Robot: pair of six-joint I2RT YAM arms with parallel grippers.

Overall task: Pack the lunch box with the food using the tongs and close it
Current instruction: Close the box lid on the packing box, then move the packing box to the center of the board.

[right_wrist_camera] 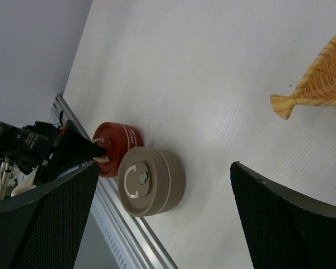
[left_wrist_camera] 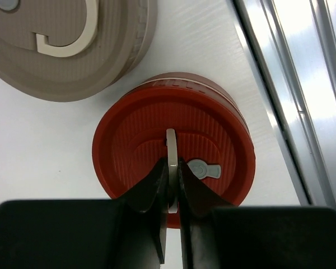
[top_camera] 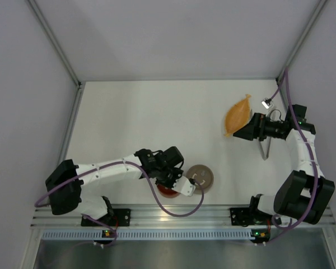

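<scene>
A white, faintly grained counter [top_camera: 157,123] fills the middle of the top view. Pale grey walls [top_camera: 22,112] close it in on the left, at the top and on the right. A ribbed aluminium rail [top_camera: 173,216] runs along the lower edge of the frame.

Low in the frame, a little left of centre, the left tool [left_wrist_camera: 171,171] points down at a small round red tin [left_wrist_camera: 134,140]. The tin sits on the counter just above the rail. Its lid is on, ribbed in rings, with a small grey knob right of its middle. A thin cream handle [left_wrist_camera: 171,147] stands upright on the lid, and the left tool's black fingers [left_wrist_camera: 151,188] are pressed together on it, pinching it from both sides.

Just to the right, touching or nearly touching the red tin, stands a larger brown tin [top_camera: 200,177]. It is round and closed, and a cream C-shaped handle lies flat on its lid.

At the upper right an orange woven leaf-shaped dish [top_camera: 238,115] lies on the counter, well apart from both tins. The right tool [top_camera: 242,132] hovers at its lower right edge, its fingers spread wide with nothing between them.

Just right of that, the slim grey tongs [top_camera: 264,152] lie on the counter below the right wrist, partly hidden by it.
</scene>
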